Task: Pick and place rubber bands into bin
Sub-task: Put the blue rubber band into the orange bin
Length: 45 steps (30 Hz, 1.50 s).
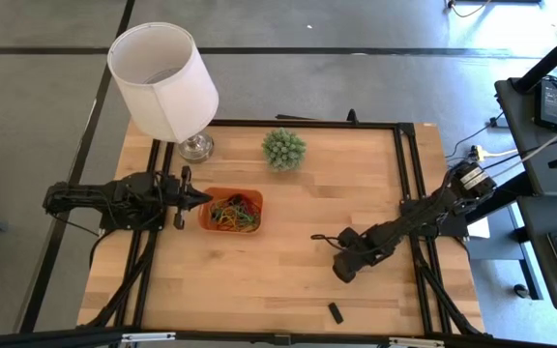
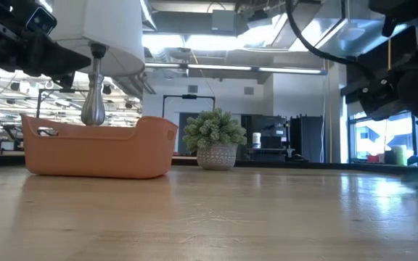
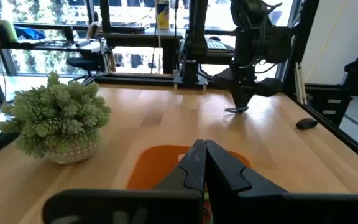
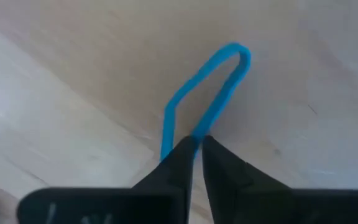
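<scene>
High view: bin (image 1: 204,221) at nine o'clock holds the rubber bands (image 1: 234,214), left claw (image 1: 199,197) closed beside it; right claw (image 1: 354,260) sits at four o'clock. Right wrist view: it's pinched on a blue band (image 4: 210,99) touching the counter (image 4: 73,74). Pickup underway; next, lift and carry binward.

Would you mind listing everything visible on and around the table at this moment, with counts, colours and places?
Bin: one, orange, left of table centre.
Rubber bands in the bin: many, green, red, orange, yellow and dark, piled together.
Blue rubber band: one, over bare wood, pinched in the right gripper.
Lamp: one, white shade on a silvery base, at the far left of the table.
Plant: one, green, small pot, far edge near the middle.
Small dark object: one, black, on the near edge.
Table: one, light wood.
Left gripper: shut, empty, at the bin's left rim.
Right gripper: shut on the blue band, right of the bin.
</scene>
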Each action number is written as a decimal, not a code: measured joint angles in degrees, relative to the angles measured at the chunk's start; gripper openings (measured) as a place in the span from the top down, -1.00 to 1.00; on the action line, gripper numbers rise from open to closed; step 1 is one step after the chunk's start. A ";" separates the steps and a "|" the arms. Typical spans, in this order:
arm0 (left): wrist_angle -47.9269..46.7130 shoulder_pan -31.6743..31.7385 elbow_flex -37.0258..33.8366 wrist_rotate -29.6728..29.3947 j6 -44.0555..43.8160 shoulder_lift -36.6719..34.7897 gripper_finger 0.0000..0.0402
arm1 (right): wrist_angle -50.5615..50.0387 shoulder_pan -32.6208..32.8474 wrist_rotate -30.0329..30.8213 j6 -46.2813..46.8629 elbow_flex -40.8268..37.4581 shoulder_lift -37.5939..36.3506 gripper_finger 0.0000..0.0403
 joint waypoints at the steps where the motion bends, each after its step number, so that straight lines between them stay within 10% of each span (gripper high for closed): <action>1: -0.04 0.00 0.00 0.00 -0.01 0.00 0.99 | 0.50 0.03 0.02 0.00 -0.12 0.00 0.81; 26: -1.75 0.00 0.04 0.09 -1.05 -0.02 0.98 | -24.41 -2.51 13.71 -8.56 27.30 0.22 1.00; 45: 0.56 -0.05 0.04 1.03 3.26 -0.02 0.99 | -6.45 -19.81 18.88 -44.15 48.50 9.82 1.00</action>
